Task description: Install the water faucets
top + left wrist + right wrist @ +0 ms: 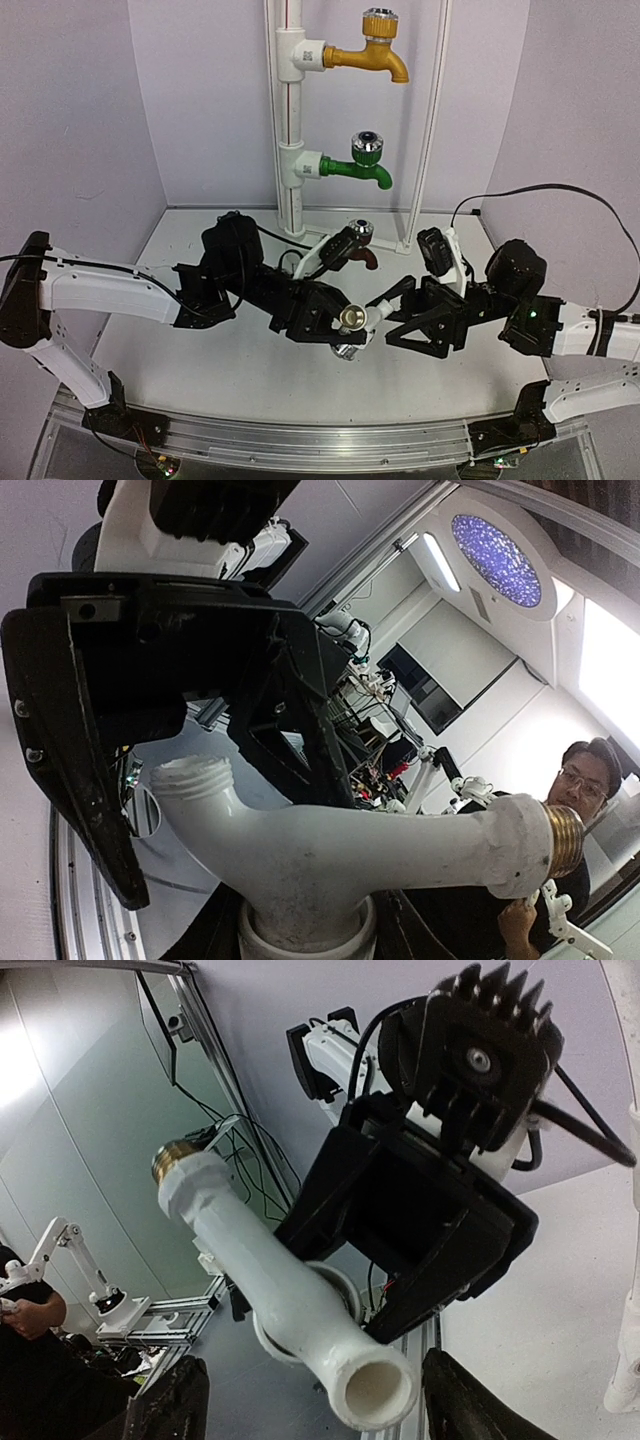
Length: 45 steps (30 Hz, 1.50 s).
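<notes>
Since the left gripper [343, 333] clamps the white plastic water faucet with brass-threaded inlet [380, 850] around its middle above mid-table, while the right gripper [320, 1405] hangs open astride the spout, it looks light, rigid and slick, so it is best gripped on the barrel, off the threads.

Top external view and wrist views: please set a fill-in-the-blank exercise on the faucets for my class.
1. The highest faucet on the pipe is ____.
2. The second faucet down is ____.
3. The left end effector grips the loose faucet, which is ____.
4. The right end effector, jaws either side of its spout without touching, is ____.
Missing words: yellow; green; white; open.
</notes>
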Each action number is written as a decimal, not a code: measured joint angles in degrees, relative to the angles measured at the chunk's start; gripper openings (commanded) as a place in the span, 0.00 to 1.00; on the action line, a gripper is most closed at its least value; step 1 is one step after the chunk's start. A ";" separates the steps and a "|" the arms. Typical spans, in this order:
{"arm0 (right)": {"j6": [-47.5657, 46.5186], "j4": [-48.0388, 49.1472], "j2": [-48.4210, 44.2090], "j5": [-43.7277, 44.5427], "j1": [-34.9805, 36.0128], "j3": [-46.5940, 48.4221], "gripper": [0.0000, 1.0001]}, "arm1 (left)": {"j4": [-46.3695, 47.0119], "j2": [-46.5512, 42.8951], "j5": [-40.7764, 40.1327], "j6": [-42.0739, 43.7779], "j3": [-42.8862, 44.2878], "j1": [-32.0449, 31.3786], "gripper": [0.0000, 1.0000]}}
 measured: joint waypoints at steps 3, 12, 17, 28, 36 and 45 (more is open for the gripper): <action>0.11 1.70 0.91 0.09 -0.02 0.64 0.58 | -0.02 0.55 0.13 -0.02 0.00 0.00 0.00; 2.68 8.06 4.75 -2.03 0.20 1.58 0.38 | 0.59 0.66 0.40 -0.02 0.00 -0.01 0.00; 3.93 11.10 5.98 -3.53 0.54 1.56 0.00 | 1.76 0.64 1.46 0.00 0.00 -0.06 0.00; 6.54 15.08 3.85 2.08 0.63 -2.30 0.00 | 3.92 -3.14 -4.89 -0.87 -5.60 2.01 0.99; -2.89 -4.34 -2.85 13.60 0.99 -1.89 0.00 | -5.94 -22.64 -23.35 -1.05 -21.99 6.73 1.00; -8.86 -17.98 5.56 19.83 1.35 1.69 0.00 | -9.73 -22.02 -28.38 0.05 -18.50 6.43 0.95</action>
